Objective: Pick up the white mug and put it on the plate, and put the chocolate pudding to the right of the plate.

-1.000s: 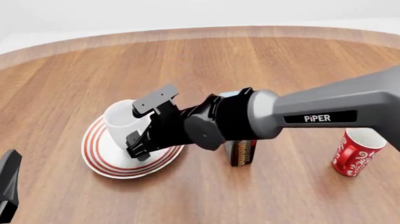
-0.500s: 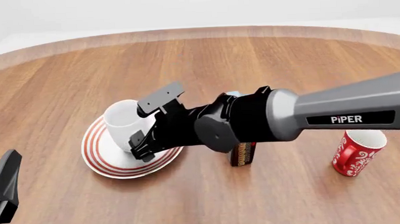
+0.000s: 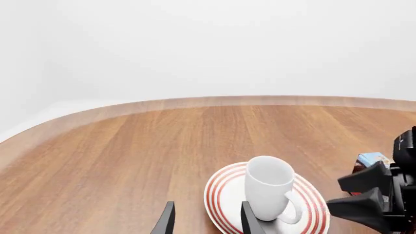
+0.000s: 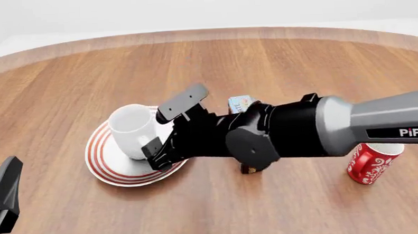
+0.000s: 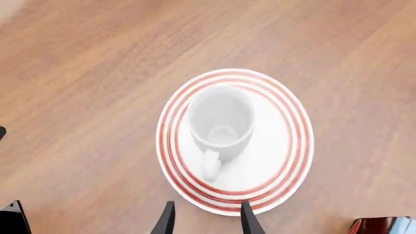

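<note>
**Mug on plate, pudding behind the arm**

The mug [image 4: 132, 130] stands upright on the plate [image 4: 105, 166]. The right gripper [image 4: 169, 130] hangs beside it, jaws apart and empty. The pudding [image 4: 239, 103] stands right of the plate, mostly hidden by the arm. The left gripper [image 3: 206, 222] is apart, low over the surface [image 4: 66, 86].

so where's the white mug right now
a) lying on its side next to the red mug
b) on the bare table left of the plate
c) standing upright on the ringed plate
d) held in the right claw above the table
c: the white mug stands upright, mouth up, on the plate, and the right claw is open beside it with neither finger touching it.
</note>
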You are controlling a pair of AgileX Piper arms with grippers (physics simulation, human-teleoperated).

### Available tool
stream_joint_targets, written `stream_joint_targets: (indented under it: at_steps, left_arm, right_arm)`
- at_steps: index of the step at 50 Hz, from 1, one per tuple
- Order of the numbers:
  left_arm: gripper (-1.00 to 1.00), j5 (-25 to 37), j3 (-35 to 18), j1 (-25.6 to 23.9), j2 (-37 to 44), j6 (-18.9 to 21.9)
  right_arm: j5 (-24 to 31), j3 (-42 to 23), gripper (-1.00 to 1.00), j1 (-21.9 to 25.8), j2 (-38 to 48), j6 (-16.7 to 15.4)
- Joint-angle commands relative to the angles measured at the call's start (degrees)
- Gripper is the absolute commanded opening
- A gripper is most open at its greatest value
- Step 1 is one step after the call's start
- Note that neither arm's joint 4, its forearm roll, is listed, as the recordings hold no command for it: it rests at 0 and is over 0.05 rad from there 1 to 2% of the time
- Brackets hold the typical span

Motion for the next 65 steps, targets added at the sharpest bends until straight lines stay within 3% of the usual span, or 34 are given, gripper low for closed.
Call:
stream_joint_targets:
  at_steps: [1, 65]
  left_arm:
    - [1.00, 0.0, 0.0, 0.0, 0.0, 0.0]
    - [1.00, 0.0, 0.0, 0.0, 0.0, 0.0]
  right_arm:
    - [-2.3, 3.8, 1.00, 0.2, -3.3, -0.3]
    - [-10.1, 21.5, 1.00, -2.1, -20.2, -1.9]
